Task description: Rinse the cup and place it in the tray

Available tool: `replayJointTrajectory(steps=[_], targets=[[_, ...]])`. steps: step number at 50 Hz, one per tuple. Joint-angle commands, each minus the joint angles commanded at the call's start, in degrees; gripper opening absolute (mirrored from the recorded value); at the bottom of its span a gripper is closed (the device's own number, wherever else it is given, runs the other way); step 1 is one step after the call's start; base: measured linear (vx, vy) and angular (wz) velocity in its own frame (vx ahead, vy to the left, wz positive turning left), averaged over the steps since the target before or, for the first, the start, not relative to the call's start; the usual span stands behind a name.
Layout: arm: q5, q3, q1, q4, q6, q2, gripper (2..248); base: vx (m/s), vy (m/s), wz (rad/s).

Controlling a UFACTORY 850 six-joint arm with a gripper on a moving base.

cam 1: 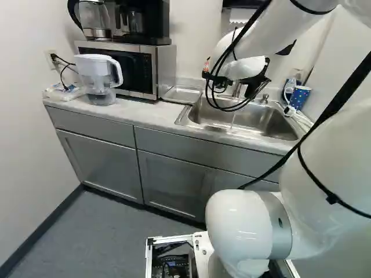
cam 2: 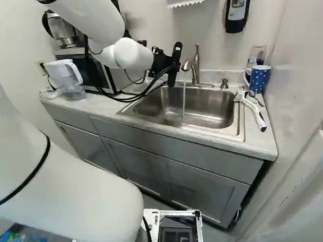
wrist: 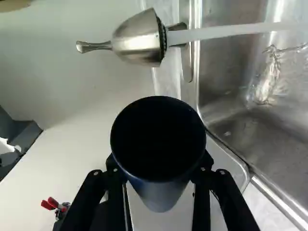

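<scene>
In the right base view my gripper (cam 2: 167,63) is beside the faucet (cam 2: 195,64), above the sink's rear left part. The wrist view shows the gripper (wrist: 160,175) shut on a dark cup (wrist: 161,195), one finger on each side, the open mouth turned toward the camera. Water (wrist: 231,32) runs from the faucet spout (wrist: 139,39) into the sink (wrist: 260,130), to one side of the cup and apart from it. In the left base view the metal tray (cam 1: 182,94) lies on the counter between sink and microwave. I cannot make out the cup clearly in the base views.
A microwave (cam 1: 145,63) and a water pitcher (cam 1: 99,78) stand left of the sink. At its right are a blue dotted mug (cam 2: 259,78), a white-handled brush (cam 2: 253,112) and a soap pump (cam 2: 224,84). The wall rises close behind the faucet.
</scene>
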State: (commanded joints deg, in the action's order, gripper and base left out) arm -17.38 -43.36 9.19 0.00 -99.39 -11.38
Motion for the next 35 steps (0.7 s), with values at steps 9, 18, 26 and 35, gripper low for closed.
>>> replayJointTrajectory(steps=[9, 18, 26, 35], targets=[[0.0, 0.0, 0.0, 0.0, 5.4, 0.0, 125, 0.0, 0.0, 0.0], [0.0, 0.0, 0.0, 0.0, 10.9, 0.0, 125, 0.0, 0.0, 0.0], [0.0, 0.0, 0.0, 0.0, 15.7, 0.0, 125, 0.0, 0.0, 0.0], [0.0, 0.0, 0.0, 0.0, 21.1, 0.0, 125, 0.0, 0.0, 0.0]])
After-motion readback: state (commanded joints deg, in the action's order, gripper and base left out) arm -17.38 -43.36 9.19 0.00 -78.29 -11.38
